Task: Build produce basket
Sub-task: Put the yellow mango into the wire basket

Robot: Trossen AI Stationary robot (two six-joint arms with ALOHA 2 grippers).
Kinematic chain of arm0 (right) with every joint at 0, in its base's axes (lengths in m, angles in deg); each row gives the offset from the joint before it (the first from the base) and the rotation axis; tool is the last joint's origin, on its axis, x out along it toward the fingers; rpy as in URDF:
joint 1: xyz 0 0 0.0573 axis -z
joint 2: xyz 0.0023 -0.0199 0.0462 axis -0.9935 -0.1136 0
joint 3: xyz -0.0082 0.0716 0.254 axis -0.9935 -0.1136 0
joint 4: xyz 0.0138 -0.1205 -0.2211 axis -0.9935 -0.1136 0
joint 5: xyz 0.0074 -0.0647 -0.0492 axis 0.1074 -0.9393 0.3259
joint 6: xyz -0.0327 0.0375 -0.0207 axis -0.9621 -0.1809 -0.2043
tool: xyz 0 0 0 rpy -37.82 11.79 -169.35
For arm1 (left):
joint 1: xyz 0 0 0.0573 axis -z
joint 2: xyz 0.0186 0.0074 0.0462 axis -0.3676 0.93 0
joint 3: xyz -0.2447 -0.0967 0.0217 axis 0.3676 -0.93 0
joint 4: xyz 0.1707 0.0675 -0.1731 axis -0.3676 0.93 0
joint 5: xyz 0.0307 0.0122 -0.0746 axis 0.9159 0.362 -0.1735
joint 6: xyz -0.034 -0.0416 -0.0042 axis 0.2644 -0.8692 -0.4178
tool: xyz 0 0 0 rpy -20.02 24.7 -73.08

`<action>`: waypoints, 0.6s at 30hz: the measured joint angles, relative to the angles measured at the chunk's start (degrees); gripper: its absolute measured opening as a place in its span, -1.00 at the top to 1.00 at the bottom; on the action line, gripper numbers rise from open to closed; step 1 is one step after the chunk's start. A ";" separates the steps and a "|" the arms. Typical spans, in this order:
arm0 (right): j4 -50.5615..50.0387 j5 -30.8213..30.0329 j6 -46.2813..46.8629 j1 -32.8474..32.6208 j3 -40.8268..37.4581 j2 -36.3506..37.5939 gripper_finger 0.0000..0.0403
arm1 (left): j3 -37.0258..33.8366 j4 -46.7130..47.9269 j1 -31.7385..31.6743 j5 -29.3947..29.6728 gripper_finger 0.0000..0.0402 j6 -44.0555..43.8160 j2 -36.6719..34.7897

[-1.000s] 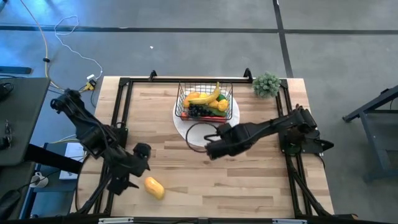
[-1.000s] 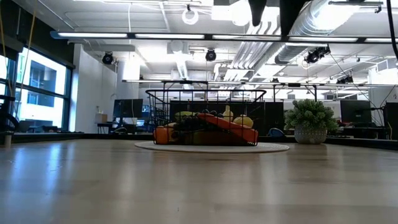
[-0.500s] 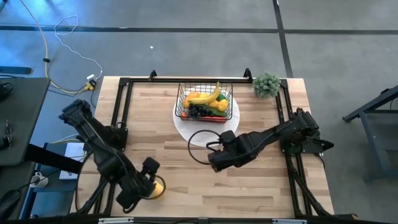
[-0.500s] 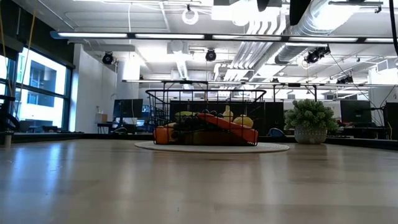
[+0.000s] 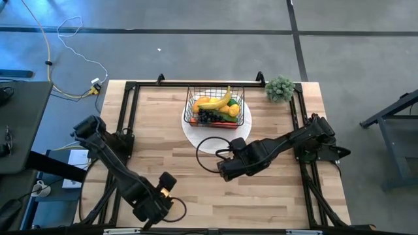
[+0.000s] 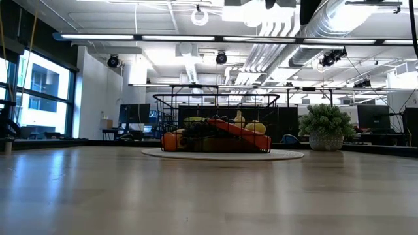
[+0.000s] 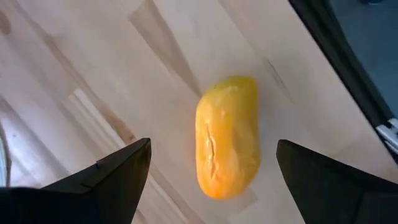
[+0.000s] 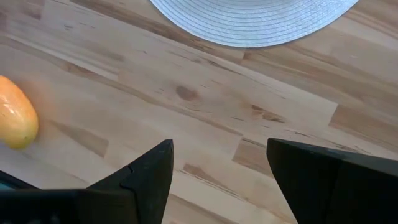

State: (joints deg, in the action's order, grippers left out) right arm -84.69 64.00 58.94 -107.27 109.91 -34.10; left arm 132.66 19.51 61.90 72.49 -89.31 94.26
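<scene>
The black wire basket [image 5: 214, 107] stands on a round white disc [image 5: 196, 134] at the table's far middle, with a banana, grapes and other produce inside. An orange-yellow mango [image 7: 227, 144] lies on the bare wood near the table's front left. My left gripper [image 7: 211, 180] is open and points down over it, one finger on each side and clear of it. In the high view this gripper [image 5: 160, 197] hides most of the mango. My right gripper [image 5: 225, 171] hangs open above the table's middle, near side of the disc, with nothing between its fingers [image 8: 149, 177].
A bushy green plant [image 5: 280, 88] stands at the far right corner. A black frame [image 5: 127, 111] runs along the table's edges. The mango [image 8: 15, 119] also shows in the right wrist view, away from the disc [image 8: 255, 18]. Bare wood lies between the two grippers.
My left gripper has swung toward the table's near edge and come down over the mango, rolling as it went, still open. My right gripper has shifted a little toward the near edge. The mango and the basket have stayed where they were.
</scene>
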 joint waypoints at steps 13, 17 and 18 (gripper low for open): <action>0.13 -0.02 -0.04 0.00 0.00 0.00 -0.18 | -13.26 -10.50 -0.74 -2.47 -0.68 0.51 0.80; 0.13 -0.02 -0.05 0.00 0.00 0.00 -0.18 | -15.79 -13.33 -0.74 -3.24 -0.68 0.45 0.80; 0.13 -0.02 -0.04 0.00 0.00 0.00 -0.18 | -16.25 -13.71 -0.78 -3.74 -0.68 0.45 0.80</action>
State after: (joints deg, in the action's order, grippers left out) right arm -84.56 63.98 58.90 -107.27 109.91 -34.10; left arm 116.41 5.80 61.12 68.76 -88.86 95.07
